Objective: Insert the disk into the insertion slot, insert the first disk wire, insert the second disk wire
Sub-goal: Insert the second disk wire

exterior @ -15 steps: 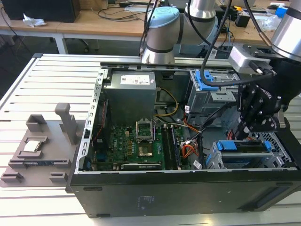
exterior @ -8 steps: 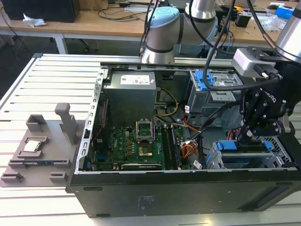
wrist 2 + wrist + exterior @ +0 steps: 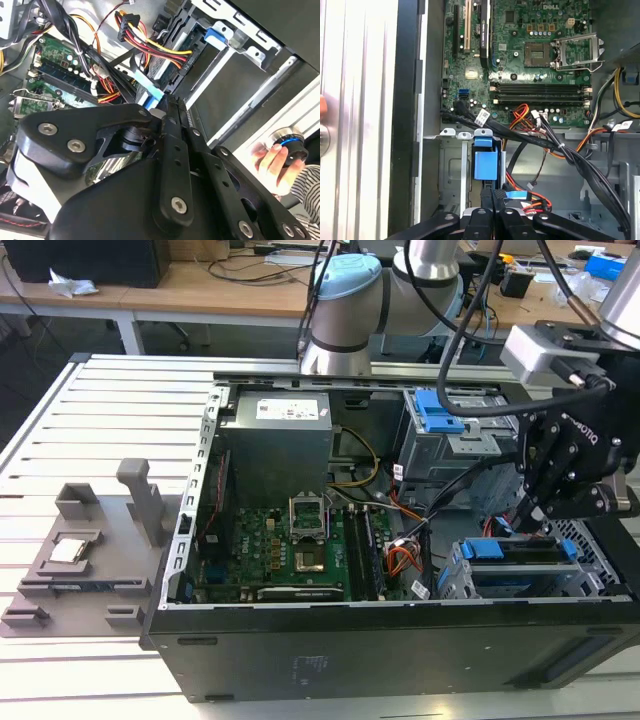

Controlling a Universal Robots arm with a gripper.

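First wrist view puts the gripper closest: its two black fingers are drawn together with no gap showing between the tips, and I cannot tell whether anything thin is pinched there. Just beside the tips lies a flat blue cable with red wires under it. Just beyond them is the blue carrier of the disk, sitting in the grey metal bay. In the exterior view the disk looks seated in the insertion slot, in the corner of the case on the exterior view's right. The gripper is poised just over its blue edge — so the first step appears done and the work seems to be at the wires.

Farther on, a bundle of black cables and orange wires crosses between the bay and the motherboard. Beyond that stands the taller cage with the blue latch.

The likely trouble is that loose wiring — the fingers work right among it, and a strand caught on one could be dragged or pulled from its plug. A connector met at a slant could jam or bend rather than seat. In the second wrist view a person's hand rests on a round knob outside the case wall, and a wide swing of the arm might come near it
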